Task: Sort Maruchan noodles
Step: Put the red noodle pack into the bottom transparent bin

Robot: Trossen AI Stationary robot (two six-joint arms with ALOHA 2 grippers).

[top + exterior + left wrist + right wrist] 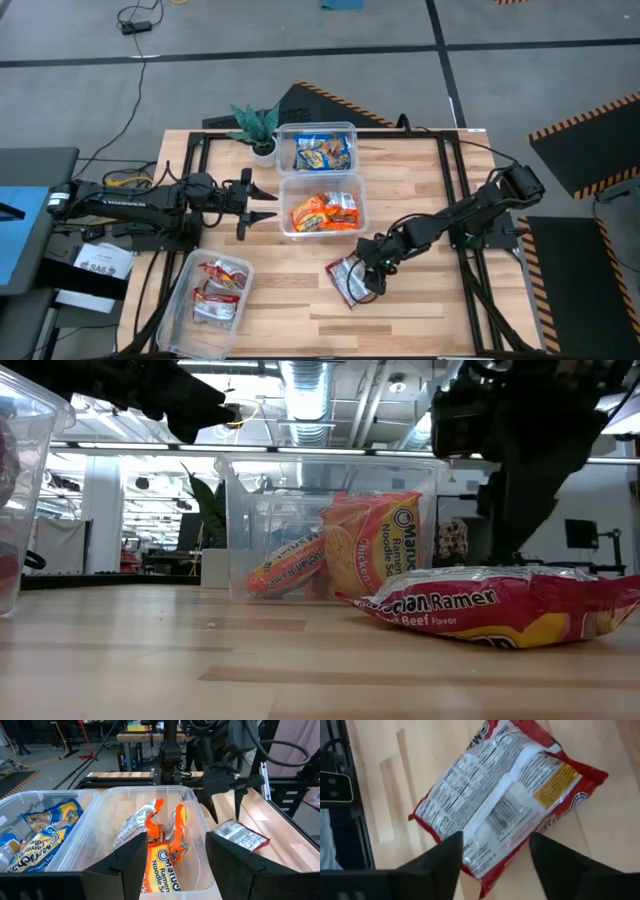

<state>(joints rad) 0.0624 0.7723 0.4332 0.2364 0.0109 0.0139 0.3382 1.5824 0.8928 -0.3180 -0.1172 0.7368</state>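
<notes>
**Red packet flat on the table under the right gripper**

Where the table's near edge lies, a tub (212, 290) at the left holds red-and-silver packets (222, 288). Just beyond, the right gripper (377, 272) hangs over a red packet (348, 281) lying flat on the wood, fingers spread to either side, gripping nothing. Farther on, the middle tub (322, 206) holds orange packets (323, 212), with the left gripper (268, 203) beside it, spread and empty. Farthest, blue-and-yellow packets (322, 152) fill another tub (316, 147).
</notes>
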